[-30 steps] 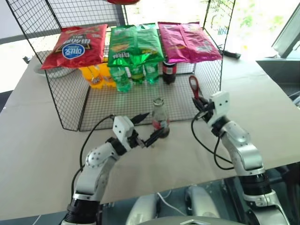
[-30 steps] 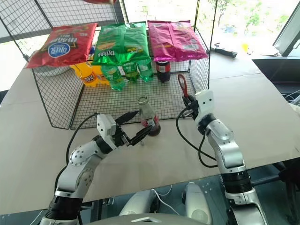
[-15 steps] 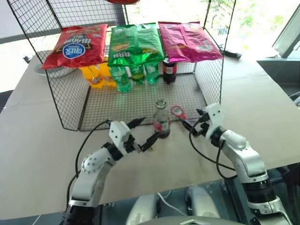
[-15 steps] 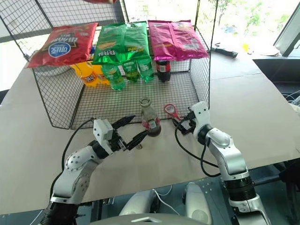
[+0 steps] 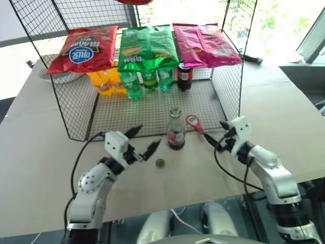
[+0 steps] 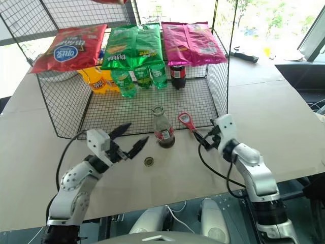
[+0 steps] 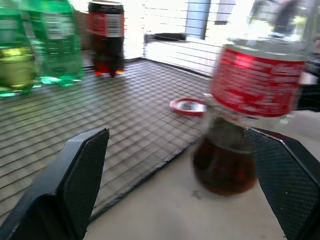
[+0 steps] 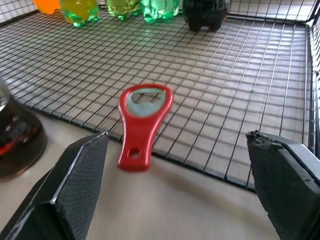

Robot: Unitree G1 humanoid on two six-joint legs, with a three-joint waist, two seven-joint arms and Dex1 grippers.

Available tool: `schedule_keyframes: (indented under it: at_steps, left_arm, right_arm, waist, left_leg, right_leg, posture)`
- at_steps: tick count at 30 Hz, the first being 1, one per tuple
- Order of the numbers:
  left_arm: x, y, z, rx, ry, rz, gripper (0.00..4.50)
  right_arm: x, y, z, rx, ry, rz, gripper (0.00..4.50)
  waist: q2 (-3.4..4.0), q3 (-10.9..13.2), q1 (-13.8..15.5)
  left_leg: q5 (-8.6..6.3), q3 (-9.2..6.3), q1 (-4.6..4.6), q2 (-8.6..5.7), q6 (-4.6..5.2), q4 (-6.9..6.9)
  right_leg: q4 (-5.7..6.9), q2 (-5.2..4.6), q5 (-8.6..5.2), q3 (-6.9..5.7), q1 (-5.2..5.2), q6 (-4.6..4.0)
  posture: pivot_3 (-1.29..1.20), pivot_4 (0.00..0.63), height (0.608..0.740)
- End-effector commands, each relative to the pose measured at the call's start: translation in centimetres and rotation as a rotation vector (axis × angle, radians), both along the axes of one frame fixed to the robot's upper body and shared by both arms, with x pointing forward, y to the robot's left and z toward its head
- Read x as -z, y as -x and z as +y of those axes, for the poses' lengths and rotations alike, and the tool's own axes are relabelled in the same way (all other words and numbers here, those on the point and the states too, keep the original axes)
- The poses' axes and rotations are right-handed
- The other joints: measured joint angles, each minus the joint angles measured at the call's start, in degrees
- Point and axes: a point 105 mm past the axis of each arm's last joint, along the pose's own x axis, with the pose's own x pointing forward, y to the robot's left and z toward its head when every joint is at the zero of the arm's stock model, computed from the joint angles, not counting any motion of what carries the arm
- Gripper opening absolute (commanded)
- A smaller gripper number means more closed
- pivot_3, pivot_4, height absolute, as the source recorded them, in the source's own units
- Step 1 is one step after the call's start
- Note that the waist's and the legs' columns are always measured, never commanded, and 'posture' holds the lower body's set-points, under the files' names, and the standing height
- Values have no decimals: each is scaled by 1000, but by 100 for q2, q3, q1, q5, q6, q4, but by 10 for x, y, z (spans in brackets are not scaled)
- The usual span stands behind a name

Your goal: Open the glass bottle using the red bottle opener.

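Observation:
The glass bottle point(image 5: 175, 133) stands upright on the table at the wire rack's front edge, with dark cola at its bottom and a red-and-white label. A small round cap point(image 5: 160, 162) lies on the table just in front of it. The red bottle opener point(image 5: 194, 122) lies flat to the bottle's right, its loop head on the rack floor and its handle over the edge. My left gripper point(image 5: 141, 142) is open, a little left of the bottle and apart from it. My right gripper point(image 5: 218, 137) is open just right of the opener point(image 8: 142, 120), touching nothing.
The wire rack point(image 5: 152, 109) holds green plastic bottles point(image 5: 144, 81), orange bottles point(image 5: 104, 81) and a dark cola bottle with a red label point(image 5: 184, 76) at its back. Chip bags point(image 5: 147, 46) lie on its top shelf. Its right mesh wall point(image 5: 228, 86) stands close behind my right gripper.
My right gripper opened and let go of the opener, which now lies by the rack edge, then drew back. My left gripper moved left off the bottle. The cap now shows on the table.

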Motion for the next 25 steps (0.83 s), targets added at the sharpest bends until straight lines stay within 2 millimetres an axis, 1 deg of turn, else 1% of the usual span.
schedule_keyframes:
  at_steps: [1, 3, 6, 9, 11, 13, 15, 18, 19, 22, 25]
  left_arm:
    - [-12, -7, 30, -161, 42, -47, 4500]
    - [-16, -10, 39, -211, 43, -67, 4500]
    - [-20, -11, 46, -250, 48, -91, 4500]
    - [-25, -7, 66, -320, 108, -87, 4500]
    - [-18, 5, 71, -300, 64, -45, 4500]
    - [-6, 24, 69, -234, 12, 30, 4500]
    - [3, 40, 68, -203, -39, 86, 4500]
    - [17, 59, 74, -188, -159, 160, 4500]
    - [20, 65, 76, -183, -175, 184, 4500]
    - [25, 74, 80, -178, -213, 229, 4500]
    - [28, 76, 80, -179, -237, 244, 4500]
  right_arm:
    - [-20, 18, -10, -94, -22, -76, 4440]
    - [-20, 25, -15, -122, -25, -80, 4440]
    - [-19, 34, -21, -156, -19, -71, 4440]
    - [-9, 51, -39, -192, 35, -47, 4440]
    - [-3, 58, -50, -205, 70, -35, 4440]
    - [-2, 60, -60, -205, 87, -36, 4440]
    - [0, 62, -66, -209, 104, -44, 4440]
    - [2, 66, -73, -229, 133, -57, 4440]
    - [2, 67, -74, -233, 132, -57, 4440]
    - [3, 68, -78, -237, 132, -54, 4440]
    - [6, 67, -81, -232, 137, -47, 4440]
  waist:
    - [0, 0, 8]
    - [-4, 1, 12]
    - [-4, 1, 11]
    - [-6, 0, 33]
    - [-6, 1, 24]
    - [-7, 1, -36]
    - [-10, 3, -27]
    - [-20, 8, 5]
    - [-28, 14, 31]
    - [-31, 16, 76]
    - [-31, 16, 116]
  left_leg:
    - [0, 0, 0, 0, 0, 0]
    - [0, 0, 0, 0, 0, 2]
    - [0, 0, 0, 0, 0, 4]
    - [0, -2, 0, 0, 0, 4]
    - [0, -3, 0, 0, 0, 4]
    - [-1, 4, 1, 4, 0, 2]
    - [-2, 11, 3, 6, 1, 1]
    - [-4, 10, 4, 6, 5, 2]
    - [-8, 10, 4, 6, 12, 3]
    - [-15, 4, 5, 9, 25, 14]
    - [-15, 5, 14, 9, 25, 21]
  right_leg:
    - [0, 0, 0, -1, 1, 0]
    - [-1, -1, 0, -1, 3, 1]
    - [0, -1, 0, -2, 5, 2]
    - [1, -2, 0, -5, 5, 2]
    - [-1, -8, 0, -5, 6, 1]
    - [-3, -15, 0, 4, 3, 2]
    - [-3, -16, -1, 12, 4, 2]
    - [-3, -21, -2, 7, 8, 3]
    - [-3, -21, -2, 4, 9, 3]
    - [-1, -22, -4, -6, 21, 4]
    - [-1, -22, -6, -7, 33, 2]
  posture:
    - [0, 150, 734]
    - [0, 150, 734]
    - [0, 150, 734]
    - [0, 150, 734]
    - [0, 150, 734]
    - [0, 150, 734]
    - [0, 150, 734]
    - [0, 150, 734]
    - [0, 150, 734]
    - [0, 150, 734]
    - [0, 150, 734]
